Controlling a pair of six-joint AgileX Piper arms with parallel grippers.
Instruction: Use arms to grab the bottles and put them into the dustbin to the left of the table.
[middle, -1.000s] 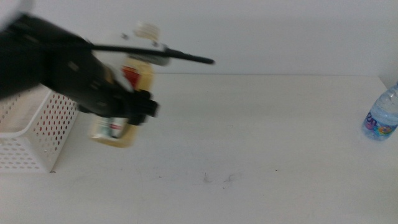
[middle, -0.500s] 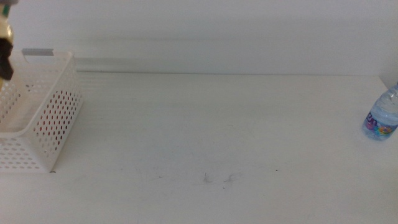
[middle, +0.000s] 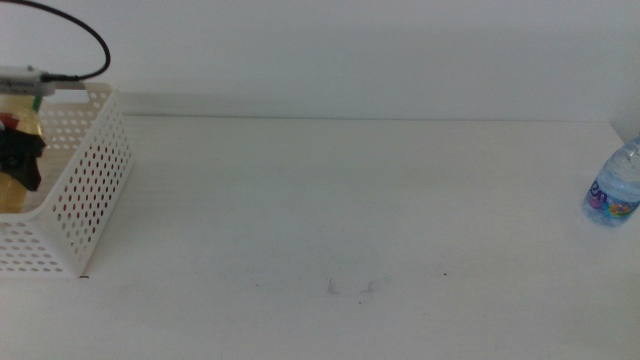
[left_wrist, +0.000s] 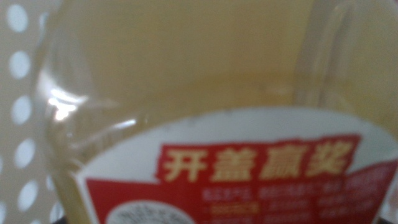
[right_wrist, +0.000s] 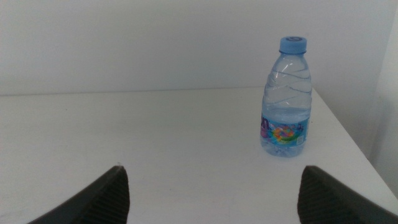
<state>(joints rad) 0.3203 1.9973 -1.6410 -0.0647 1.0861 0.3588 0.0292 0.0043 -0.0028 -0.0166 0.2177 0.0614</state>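
The left tool (middle: 18, 160) is down inside the bin (middle: 90, 190) at the surface's (middle: 340, 220) left edge, a dark shape against the yellow of the juice bottle (middle: 22, 125), which sits within the bin's perforated walls. From the wrist, that bottle (left_wrist: 205, 124) fills the whole view: pale yellow liquid, a white-edged red label with yellow characters, the bin's holes (left_wrist: 18, 62) just beside it. The tool's jaws are hidden behind the bottle, so whether it grips or has let go, I cannot tell. A black cable (middle: 75, 30) loops above the bin's far rim. Over at the right edge of the surface stands the water bottle (middle: 612, 188), upright, blue cap on, colourful label low on its body. The right tool (right_wrist: 211, 193) faces it from well apart, jaws spread wide with nothing between them, and the water bottle (right_wrist: 286, 99) stands near the far right corner.
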